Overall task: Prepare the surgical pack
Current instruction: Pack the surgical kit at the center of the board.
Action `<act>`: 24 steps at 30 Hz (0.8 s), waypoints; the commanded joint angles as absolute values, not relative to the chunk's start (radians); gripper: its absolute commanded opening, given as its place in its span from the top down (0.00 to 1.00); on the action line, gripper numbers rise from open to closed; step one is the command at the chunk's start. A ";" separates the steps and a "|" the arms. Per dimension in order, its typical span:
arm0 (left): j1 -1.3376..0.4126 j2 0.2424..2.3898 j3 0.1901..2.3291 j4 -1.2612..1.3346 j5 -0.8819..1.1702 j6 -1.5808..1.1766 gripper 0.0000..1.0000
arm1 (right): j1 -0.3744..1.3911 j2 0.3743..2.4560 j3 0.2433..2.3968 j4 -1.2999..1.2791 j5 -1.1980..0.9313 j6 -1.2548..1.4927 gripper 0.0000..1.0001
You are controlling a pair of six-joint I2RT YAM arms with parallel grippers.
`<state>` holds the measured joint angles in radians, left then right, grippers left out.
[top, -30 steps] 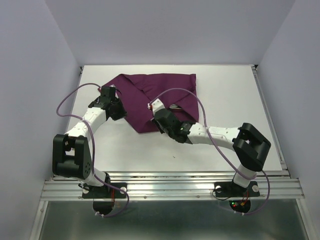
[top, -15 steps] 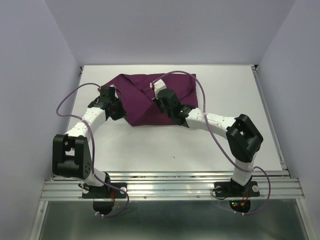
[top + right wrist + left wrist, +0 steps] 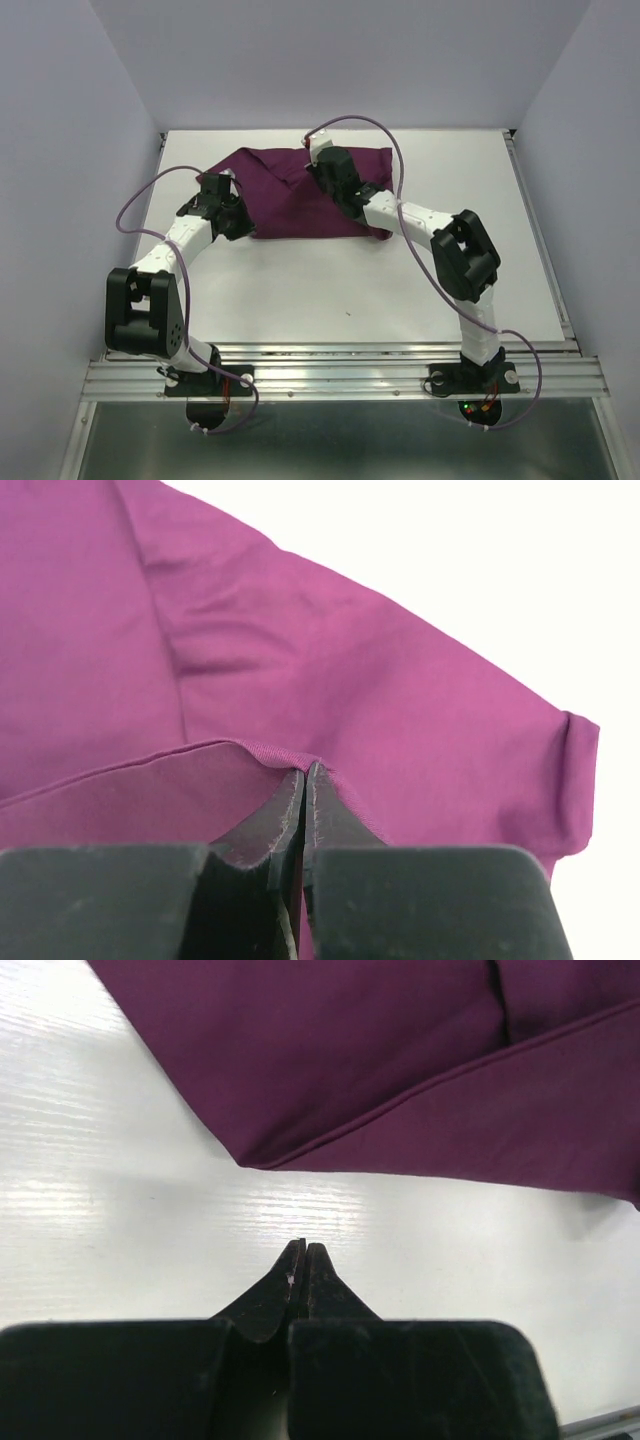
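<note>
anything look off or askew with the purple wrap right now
Nothing spilled or damaged. The purple wrap lies lopsided: its end by the left gripper tapers to a slanted point, and one corner curls over. The right gripper pinches a raised hem; the left gripper is shut on nothing, over bare table.

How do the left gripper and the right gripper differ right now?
The right gripper pinches a hemmed edge of the purple cloth wrap; the left gripper holds nothing. The right gripper is over the cloth, the left gripper over bare table beside its corner. Both are shut.
</note>
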<state>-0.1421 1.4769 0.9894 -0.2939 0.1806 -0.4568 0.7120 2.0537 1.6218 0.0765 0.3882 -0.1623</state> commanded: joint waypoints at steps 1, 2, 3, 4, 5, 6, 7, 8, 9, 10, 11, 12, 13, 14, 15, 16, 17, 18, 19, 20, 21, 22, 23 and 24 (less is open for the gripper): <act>-0.137 1.462 0.963 -0.255 0.242 -0.449 1.00 | 0.692 2.077 1.713 0.182 0.382 -0.198 0.99; -0.137 1.460 0.962 -0.252 0.247 -0.449 1.00 | 0.692 2.085 1.723 0.189 0.390 -0.202 0.99; -0.137 1.459 0.959 -0.250 0.248 -0.451 1.00 | 0.680 2.100 1.745 0.189 0.390 -0.204 0.99; -0.137 1.459 0.957 -0.249 0.247 -0.451 1.00 | 0.680 2.108 1.758 0.189 0.387 -0.206 0.99; -0.138 1.456 0.959 -0.250 0.247 -0.451 1.00 | 0.670 2.115 1.767 0.189 0.390 -0.210 0.99; -0.137 1.456 0.959 -0.250 0.244 -0.451 1.00 | 0.660 2.126 1.782 0.195 0.390 -0.213 0.99; -0.137 1.456 0.959 -0.250 0.241 -0.451 1.00 | 0.660 2.131 1.790 0.196 0.385 -0.215 0.99; -0.137 1.456 0.959 -0.252 0.236 -0.451 1.00 | 0.646 2.135 1.796 0.201 0.382 -0.216 0.99; -0.138 1.457 0.959 -0.252 0.233 -0.451 1.00 | 0.632 2.138 1.804 0.206 0.379 -0.216 0.99; -0.137 1.457 0.954 -0.252 0.229 -0.451 1.00 | 0.632 2.146 1.822 0.206 0.377 -0.213 0.99; -0.137 1.462 0.953 -0.250 0.227 -0.453 1.00 | 0.620 2.151 1.830 0.206 0.356 -0.209 0.99; -0.137 1.466 0.950 -0.249 0.227 -0.454 1.00 | 0.620 2.154 1.838 0.204 0.345 -0.207 0.99; -0.137 1.471 0.950 -0.245 0.229 -0.454 1.00 | 0.611 2.158 1.845 0.204 0.339 -0.204 0.99; -0.137 1.480 0.950 -0.245 0.233 -0.456 1.00 | 0.611 2.170 1.865 0.204 0.337 -0.206 0.99; -0.137 1.483 0.948 -0.244 0.236 -0.459 1.00 | 0.611 2.180 1.874 0.204 0.336 -0.206 0.99; -0.137 1.488 0.951 -0.244 0.242 -0.459 1.00 | 0.611 2.190 1.890 0.204 0.333 -0.209 0.99; -0.137 1.488 0.953 -0.242 0.244 -0.460 1.00 | 0.611 2.195 1.897 0.204 0.330 -0.210 0.99; -0.137 1.488 0.953 -0.241 0.244 -0.460 1.00 | 0.611 2.200 1.904 0.204 0.322 -0.212 0.99; -0.137 1.488 0.956 -0.242 0.241 -0.460 1.00 | 0.601 2.203 1.910 0.204 0.318 -0.210 0.99; -0.137 1.488 0.957 -0.245 0.239 -0.459 1.00 | 0.601 2.213 1.925 0.206 0.311 -0.210 0.99; -0.138 1.489 0.960 -0.247 0.239 -0.457 1.00 | 0.601 2.220 1.933 0.206 0.310 -0.210 0.99; -0.137 1.489 0.962 -0.248 0.236 -0.456 1.00 | 0.601 2.224 1.939 0.207 0.307 -0.210 0.99; -0.137 1.491 0.963 -0.250 0.236 -0.454 1.00 | 0.601 2.229 1.947 0.209 0.302 -0.209 0.99; -0.137 1.491 0.963 -0.253 0.235 -0.453 1.00 | 0.601 2.235 1.956 0.207 0.296 -0.210 0.99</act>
<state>-0.1421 1.4960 0.9596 -0.2626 0.2325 -0.4610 0.6018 2.2299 1.8816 0.0982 0.3283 -0.1967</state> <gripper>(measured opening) 0.022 0.022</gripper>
